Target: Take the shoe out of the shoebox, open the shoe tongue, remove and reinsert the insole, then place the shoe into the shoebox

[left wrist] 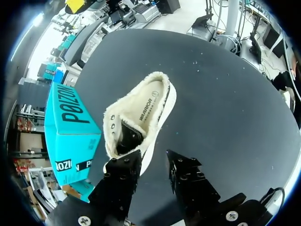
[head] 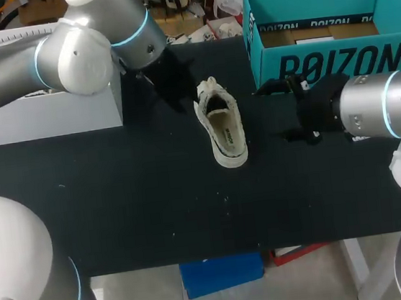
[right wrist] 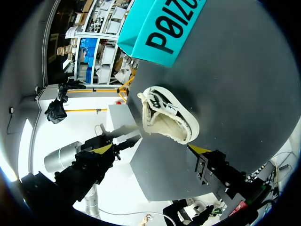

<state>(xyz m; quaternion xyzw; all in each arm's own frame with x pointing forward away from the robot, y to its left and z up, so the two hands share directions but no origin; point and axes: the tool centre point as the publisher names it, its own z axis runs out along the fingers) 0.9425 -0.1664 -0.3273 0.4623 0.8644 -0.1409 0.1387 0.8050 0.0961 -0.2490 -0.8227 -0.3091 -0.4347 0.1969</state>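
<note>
A cream shoe [head: 220,122] with a fleecy lining lies on the black table [head: 119,202], left of the teal shoebox [head: 324,31]. My left gripper [head: 182,94] hovers just behind and left of the shoe. In the left wrist view its black fingers [left wrist: 121,181] stand a little apart with nothing between them, at the shoe's [left wrist: 141,110] eyelet end. My right gripper [head: 293,107] is wide open to the right of the shoe, in front of the box. The right wrist view shows its yellow tips [right wrist: 200,149] spread wide, with the shoe [right wrist: 169,117] ahead of them.
A pale grey box [head: 44,113] stands at the table's back left, under my left arm. The open shoebox [left wrist: 70,127] takes up the back right corner. The table's front edge runs near the lower part of the head view.
</note>
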